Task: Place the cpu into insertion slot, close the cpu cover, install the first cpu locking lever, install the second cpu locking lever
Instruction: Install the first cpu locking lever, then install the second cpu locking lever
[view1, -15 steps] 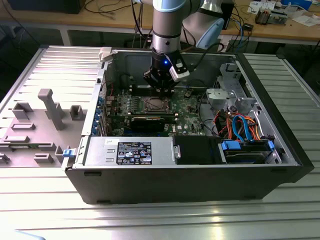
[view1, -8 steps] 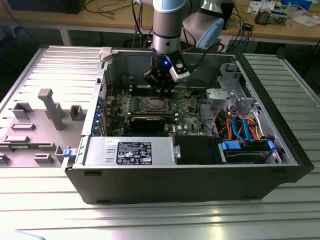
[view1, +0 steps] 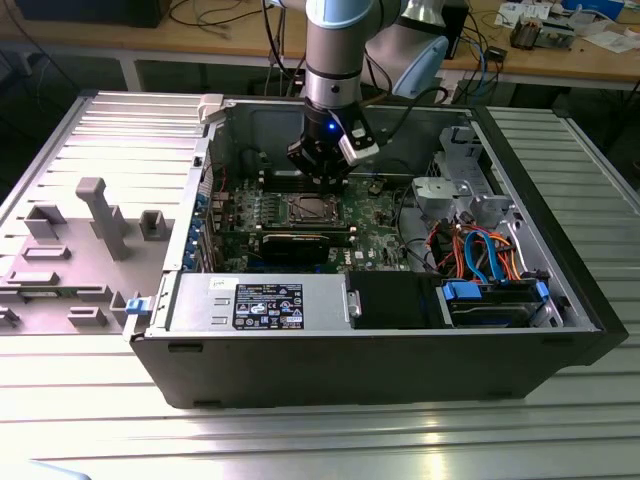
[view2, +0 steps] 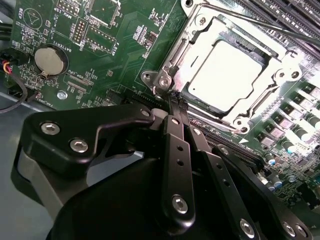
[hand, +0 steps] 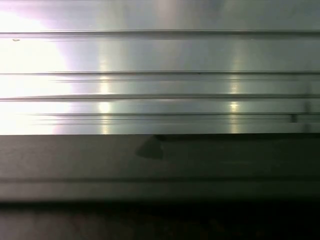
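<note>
In the exterior view my gripper (view1: 322, 176) hangs inside the open computer case, just above the insertion slot (view1: 308, 208) on the green board. The second wrist view shows the cpu (view2: 227, 67), a dull silver square, lying in the slot with the cpu cover (view2: 274, 80) folded flat around it. A thin metal locking lever (view2: 260, 24) runs along the far side of the cover. My gripper (view2: 175, 101) is shut with its black fingers (view2: 175, 150) pressed together. Its tips sit at the socket's near corner (view2: 163, 81); whether they touch it I cannot tell.
A coin battery (view2: 50, 60) and memory slots (view2: 285, 12) flank the socket. A black card (view1: 300, 244) lies in front of it, then the power supply (view1: 262, 303). Drive bays with cables (view1: 488, 255) fill the exterior view's right. A grey board with raised holders lies outside on the ribbed table (hand: 160, 75).
</note>
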